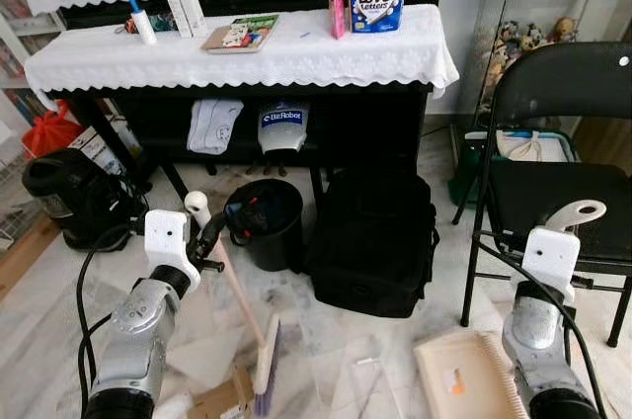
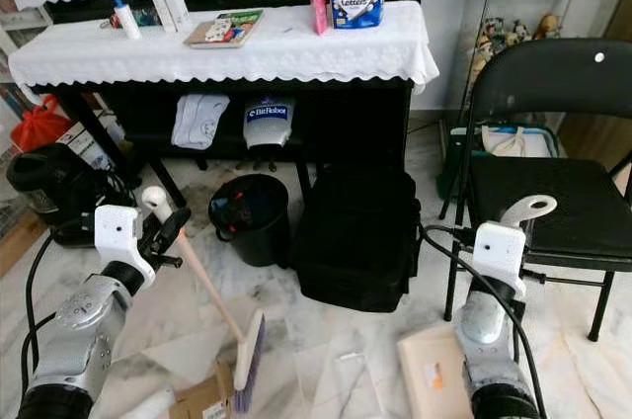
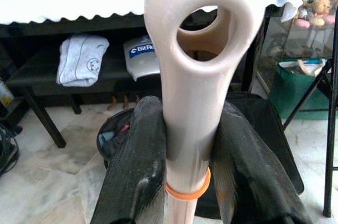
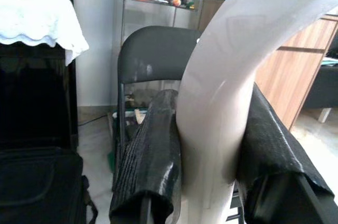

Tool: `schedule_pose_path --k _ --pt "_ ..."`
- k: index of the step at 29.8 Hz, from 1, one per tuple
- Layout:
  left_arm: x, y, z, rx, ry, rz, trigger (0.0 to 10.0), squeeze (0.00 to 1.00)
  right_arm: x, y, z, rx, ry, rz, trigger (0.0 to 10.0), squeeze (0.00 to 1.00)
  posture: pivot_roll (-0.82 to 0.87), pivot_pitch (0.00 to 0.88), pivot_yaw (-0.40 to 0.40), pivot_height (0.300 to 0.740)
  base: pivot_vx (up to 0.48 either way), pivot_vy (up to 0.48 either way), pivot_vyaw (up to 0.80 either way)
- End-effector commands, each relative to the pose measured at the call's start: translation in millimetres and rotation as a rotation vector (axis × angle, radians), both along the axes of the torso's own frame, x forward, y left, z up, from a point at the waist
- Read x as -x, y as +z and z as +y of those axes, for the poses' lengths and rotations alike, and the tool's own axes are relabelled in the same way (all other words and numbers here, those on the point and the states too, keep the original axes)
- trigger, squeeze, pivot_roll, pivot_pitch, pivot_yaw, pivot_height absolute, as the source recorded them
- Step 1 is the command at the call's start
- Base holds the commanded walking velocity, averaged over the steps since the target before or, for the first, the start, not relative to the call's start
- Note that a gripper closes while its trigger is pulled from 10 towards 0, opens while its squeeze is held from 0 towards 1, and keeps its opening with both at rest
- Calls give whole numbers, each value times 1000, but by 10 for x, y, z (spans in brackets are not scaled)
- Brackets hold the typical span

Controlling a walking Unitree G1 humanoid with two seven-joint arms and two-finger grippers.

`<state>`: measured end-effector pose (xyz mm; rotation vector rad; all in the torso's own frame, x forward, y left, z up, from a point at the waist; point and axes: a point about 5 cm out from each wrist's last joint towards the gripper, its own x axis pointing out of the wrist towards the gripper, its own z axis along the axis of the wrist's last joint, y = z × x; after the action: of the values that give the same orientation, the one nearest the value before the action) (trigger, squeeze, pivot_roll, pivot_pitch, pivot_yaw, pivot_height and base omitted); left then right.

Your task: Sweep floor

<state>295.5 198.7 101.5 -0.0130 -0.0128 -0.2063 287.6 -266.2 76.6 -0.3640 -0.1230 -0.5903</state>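
Left gripper clamps the brush handle near its top, bristles on the floor in front of the black bag, while right gripper clasps the dustpan handle, pan flat alongside, ready to catch debris.
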Motion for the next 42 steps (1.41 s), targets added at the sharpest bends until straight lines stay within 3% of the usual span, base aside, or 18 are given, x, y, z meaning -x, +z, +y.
schedule_pose_path --k 1,7,12,17,19,21,38,42 --pt "-2 147 77 -24 1 -41 10000 0 -56 52 35 -4 -2 -28 10000 0 9 0 169 740 0 0 0" --pt "125 200 171 -21 21 -19 10000 0 20 -83 23 -44 -58 0 10000 0 40 0 176 740 0 0 0" --pt "281 246 260 -29 29 4 10000 0 99 -279 72 -226 -65 36 10000 0 81 1 180 740 0 0 0" --pt "329 296 301 -37 43 13 10000 0 71 -202 76 -107 -89 26 10000 0 87 24 176 740 0 0 0" --pt "346 303 270 -33 44 22 10000 0 66 -126 -35 -42 -196 6 10000 0 98 40 175 740 0 0 0" --pt "365 311 258 -30 42 27 10000 0 62 -102 -69 -36 -219 -1 10000 0 100 48 174 740 0 0 0" --pt "429 418 265 -1 61 32 10000 0 110 -73 -139 35 -178 -12 10000 0 142 91 182 740 0 0 0" --pt "443 479 327 12 90 29 10000 0 120 -103 -104 143 -111 28 10000 0 162 104 191 740 0 0 0"
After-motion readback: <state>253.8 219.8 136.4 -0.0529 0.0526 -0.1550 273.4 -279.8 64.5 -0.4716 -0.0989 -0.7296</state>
